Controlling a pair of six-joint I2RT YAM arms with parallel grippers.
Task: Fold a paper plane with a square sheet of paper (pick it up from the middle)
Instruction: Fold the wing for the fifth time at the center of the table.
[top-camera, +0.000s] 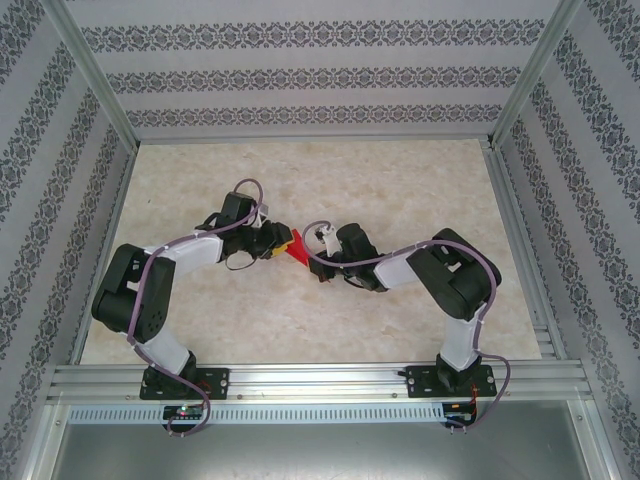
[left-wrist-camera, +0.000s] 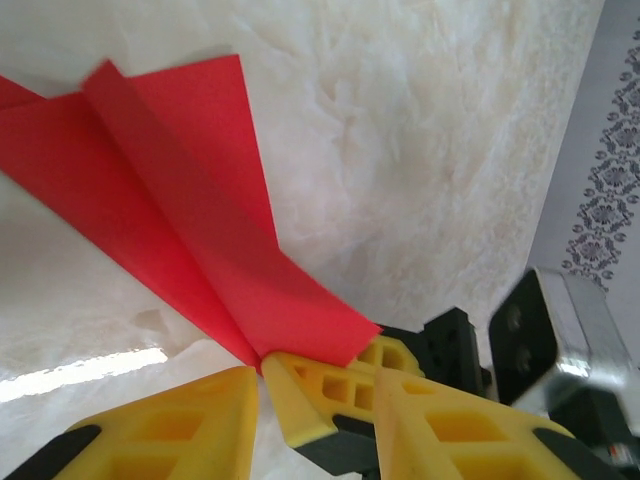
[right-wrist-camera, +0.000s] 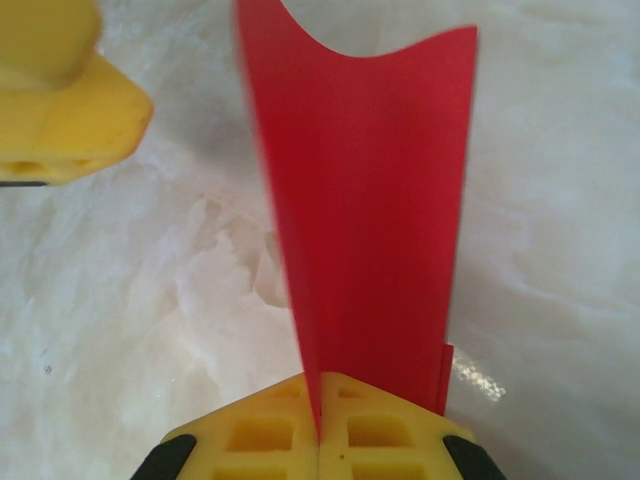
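While the right gripper (right-wrist-camera: 320, 385) pinches one end of the plane (right-wrist-camera: 370, 200) at mid-table (top-camera: 400, 180), its length running straight out from the jaws, the left gripper (top-camera: 278, 243), parted and empty, sits just beside the other end.

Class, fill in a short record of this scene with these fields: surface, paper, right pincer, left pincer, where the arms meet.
surface: pale marbled table
paper: red plane, creased lengthwise, flaps partly spread
right pincer: shut on one end of the plane
left pincer: open, fingers apart, close by the plane's other end
where the arms meet: near the middle of the table, plane between them
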